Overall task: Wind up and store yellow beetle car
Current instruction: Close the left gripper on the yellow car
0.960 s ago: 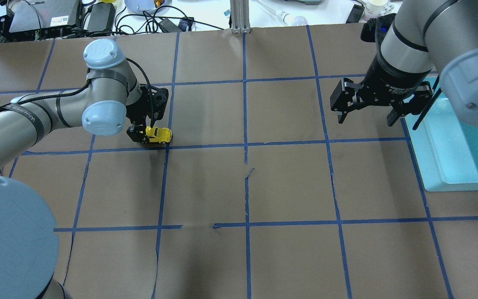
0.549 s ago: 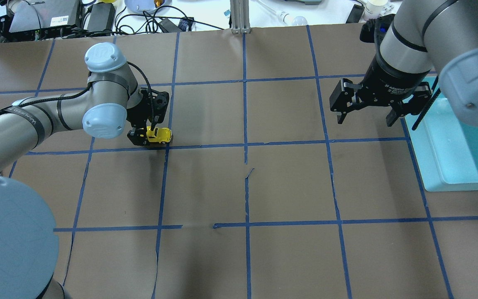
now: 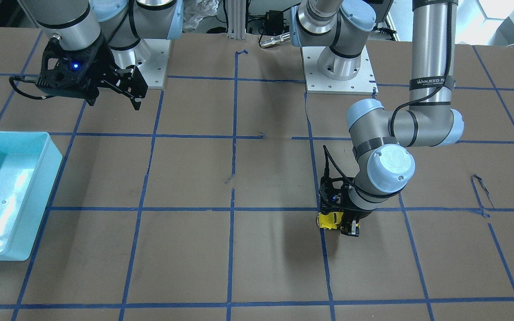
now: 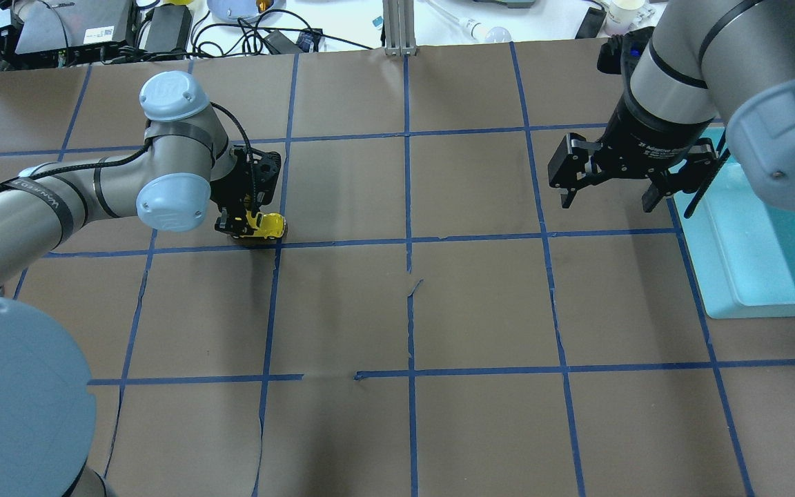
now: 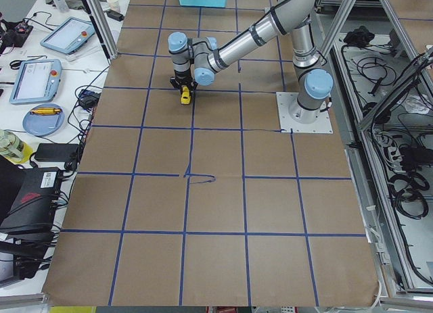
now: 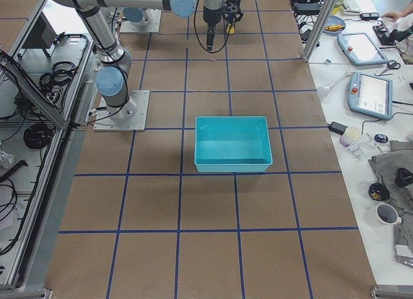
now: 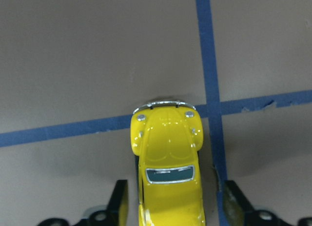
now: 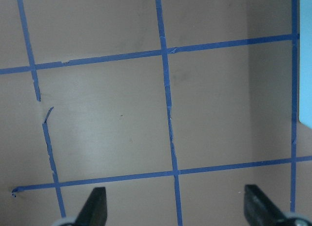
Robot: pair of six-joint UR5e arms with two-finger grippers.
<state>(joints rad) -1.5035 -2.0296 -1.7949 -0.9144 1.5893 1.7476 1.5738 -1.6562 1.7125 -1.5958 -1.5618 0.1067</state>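
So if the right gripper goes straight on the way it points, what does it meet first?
Most likely the table: the right gripper points down at bare brown paper, just beside the bin.

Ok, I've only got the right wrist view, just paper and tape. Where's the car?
Observer: The car sits on the left arm's side, nose over a tape crossing.
Operator: Is a tool on it?
Observer: The left tool has its fingers either side of it; I can't tell whether they pinch it.
Operator: And the bin?
Observer: The bin is empty, beside the right tool.
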